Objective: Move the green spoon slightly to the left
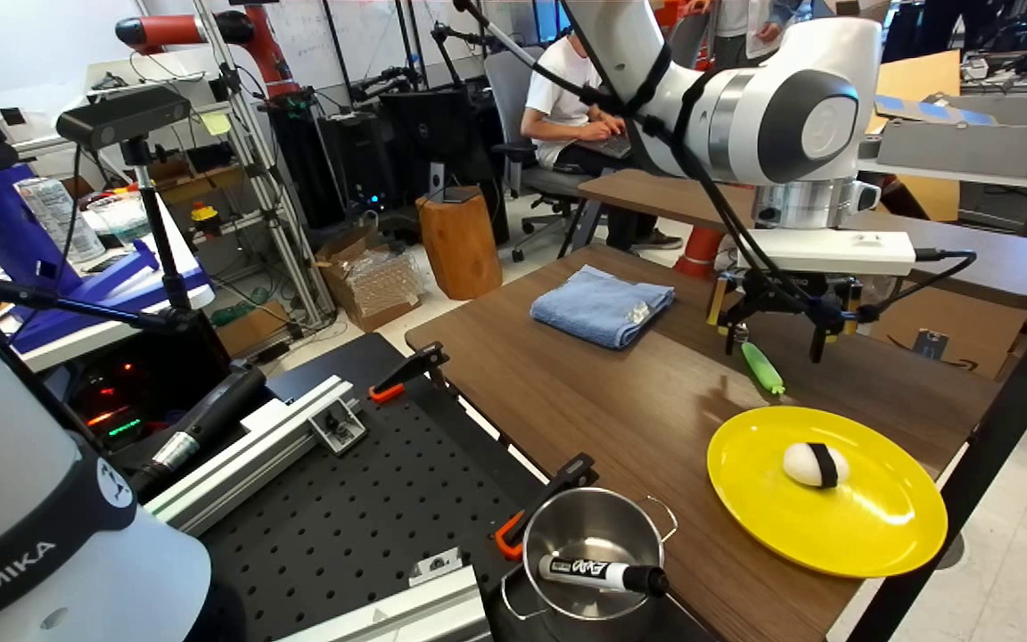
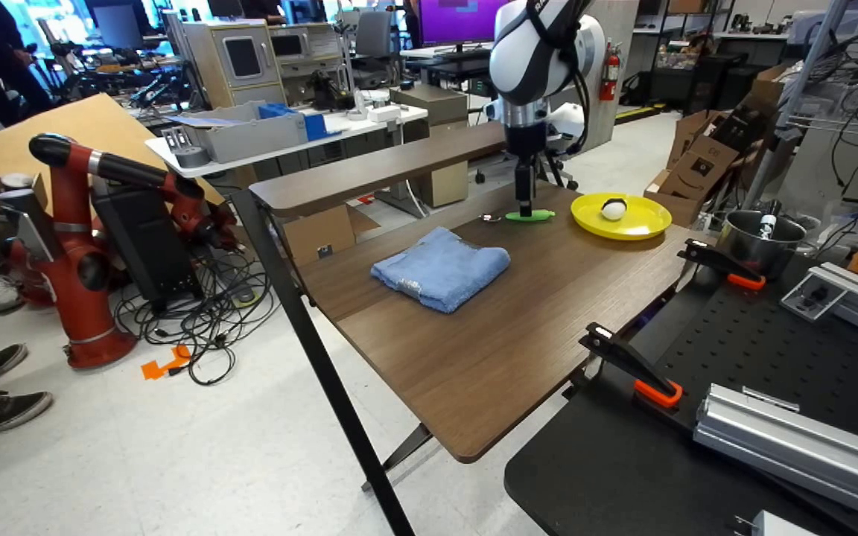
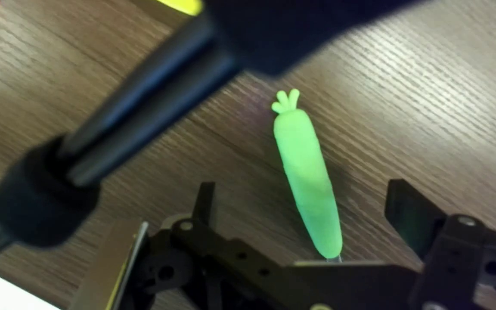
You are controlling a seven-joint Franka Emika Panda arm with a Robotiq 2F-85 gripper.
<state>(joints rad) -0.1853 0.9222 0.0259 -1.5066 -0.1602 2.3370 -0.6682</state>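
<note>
1. Lime green, the spoon point(image 1: 760, 366) lies on the counter point(image 2: 488, 350); in the wrist view its handle point(image 3: 310, 185) is between the jaws.
2. Both jaws point down and stand well apart, with bare wood visible on either side of the handle, a little more of it at that view's left.
3. The handle slants: its leafy tip point(image 3: 288, 100) reaches past the jaws, while its other end goes out of sight beneath where they join.
4. Its metal end point(image 2: 489, 218) shows in an exterior view, where a jaw overlaps the handle. The jaws hang low over the counter.
5. Near the leafy tip sits the plate point(image 1: 741, 495), yellow, with a white oval point(image 1: 799, 464) on it, banded in black.
6. The cloth point(image 2: 440, 268), blue and folded, lies on the counter, apart from both spoon and plate.
7. The pot point(image 1: 562, 526), of shiny metal, holds a marker point(image 1: 589, 572) that leans over the rim.
8. The white arm point(image 1: 736, 125) reaches over the counter from above, with the jaws at its lower end.
</note>
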